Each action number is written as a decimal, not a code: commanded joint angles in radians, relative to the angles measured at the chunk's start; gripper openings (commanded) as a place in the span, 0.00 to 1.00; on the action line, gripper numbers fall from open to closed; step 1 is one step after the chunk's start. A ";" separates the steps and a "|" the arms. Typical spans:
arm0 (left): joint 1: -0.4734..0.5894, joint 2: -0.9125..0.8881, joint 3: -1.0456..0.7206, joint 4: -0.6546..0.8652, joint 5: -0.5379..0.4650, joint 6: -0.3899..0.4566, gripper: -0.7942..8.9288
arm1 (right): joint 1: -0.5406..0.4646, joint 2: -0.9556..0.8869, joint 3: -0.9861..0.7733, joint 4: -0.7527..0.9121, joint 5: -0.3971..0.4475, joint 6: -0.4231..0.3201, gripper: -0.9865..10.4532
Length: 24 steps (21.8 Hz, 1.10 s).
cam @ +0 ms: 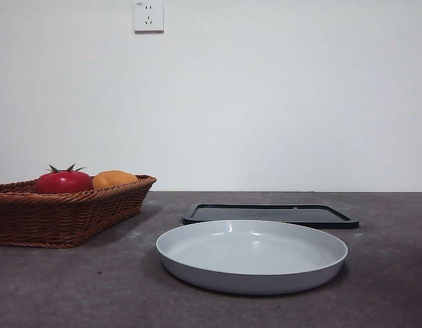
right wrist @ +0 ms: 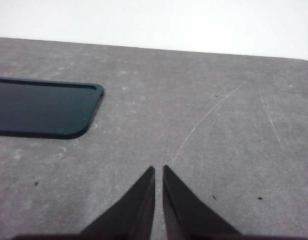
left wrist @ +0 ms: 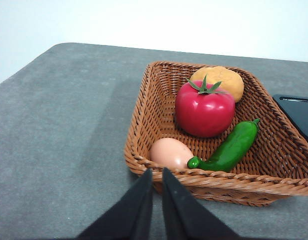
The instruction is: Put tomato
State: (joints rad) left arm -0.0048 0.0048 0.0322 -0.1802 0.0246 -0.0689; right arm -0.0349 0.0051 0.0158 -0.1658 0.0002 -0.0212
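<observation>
grey table point(cam: 74, 287) under everything, bare wall behind with a socket point(cam: 148, 16) high up

wicker basket point(cam: 60, 212) near the table's left edge in the front view, holding four items

pale grey round plate point(cam: 252, 256) at the table's middle toward the front edge, nothing in it

flat black tray point(cam: 272, 214) just behind the plate, toward the back edge, also seen from the right wrist point(right wrist: 41, 107)

tomato point(left wrist: 204, 110) sitting inside the basket point(left wrist: 158, 105) upright, green stem on top, touching the orange-yellow fruit point(left wrist: 221, 80) behind it, which sits toward the basket's far corner

green pepper point(left wrist: 232, 146) lying beside the tomato against the basket's wall, stem end next to the egg point(left wrist: 169, 152) by the near rim

left gripper point(left wrist: 157, 172) hovering just outside the basket's near rim, jaws nearly together, holding nothing

right gripper point(right wrist: 158, 170) over bare table beside the tray's corner, jaws nearly together, gripping nothing
</observation>
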 commanded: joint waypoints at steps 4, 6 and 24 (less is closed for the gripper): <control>0.001 -0.001 -0.020 -0.006 -0.003 0.007 0.11 | 0.000 -0.002 -0.005 0.018 -0.001 0.013 0.10; 0.001 -0.001 -0.020 -0.006 -0.003 0.002 0.11 | 0.000 -0.002 -0.005 0.034 -0.001 0.014 0.10; 0.000 0.000 0.027 0.028 -0.003 -0.074 0.10 | 0.002 -0.001 0.034 0.051 -0.027 0.193 0.10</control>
State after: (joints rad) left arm -0.0048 0.0048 0.0368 -0.1734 0.0246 -0.1051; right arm -0.0341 0.0051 0.0242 -0.1253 -0.0261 0.1165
